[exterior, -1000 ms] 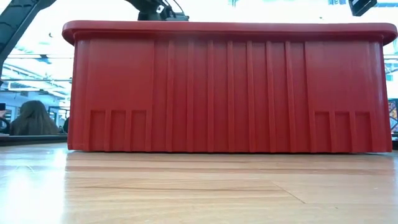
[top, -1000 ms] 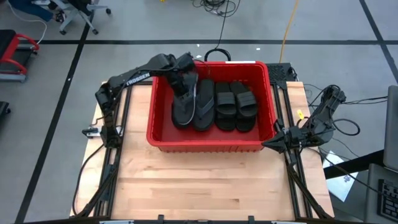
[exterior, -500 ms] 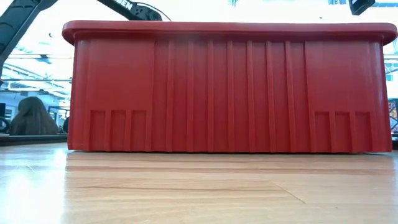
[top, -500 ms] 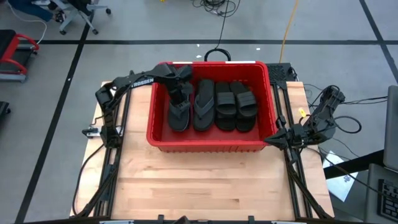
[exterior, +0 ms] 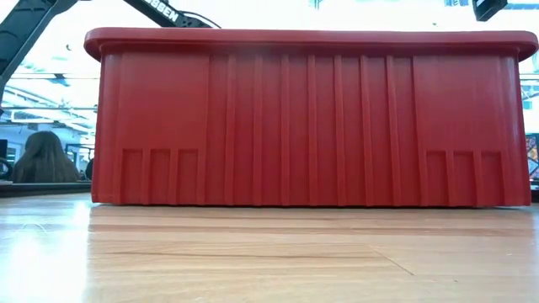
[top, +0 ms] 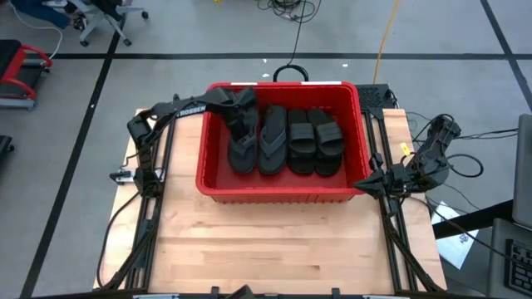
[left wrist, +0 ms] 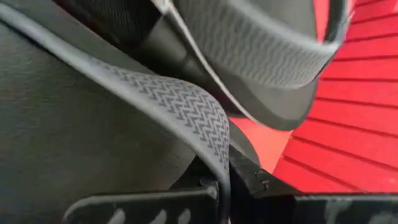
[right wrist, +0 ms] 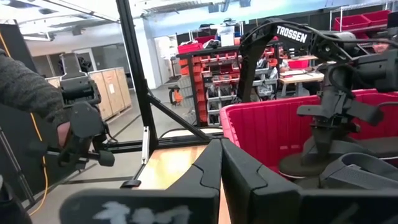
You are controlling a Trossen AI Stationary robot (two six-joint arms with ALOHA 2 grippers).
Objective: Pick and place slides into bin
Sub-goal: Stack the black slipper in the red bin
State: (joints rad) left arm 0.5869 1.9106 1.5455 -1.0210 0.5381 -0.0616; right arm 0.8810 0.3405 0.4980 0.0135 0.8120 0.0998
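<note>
The left gripper [top: 242,124] has lowered the dark grey flip-flop [top: 242,152] onto the floor of the red bin [top: 283,193], remaining clenched on its strap. Release should follow. The right gripper [top: 366,183] rests closed, empty, beside the bin.

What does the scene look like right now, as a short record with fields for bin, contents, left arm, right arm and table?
bin: red bin at the table's far middle
contents: flip-flop pair, black slides side by side inside
left arm: left gripper down in the bin, shut on the strap of the left flip-flop
right arm: right gripper shut, empty, waiting outside the bin's right near corner
table: wooden table, no sandals on it
</note>
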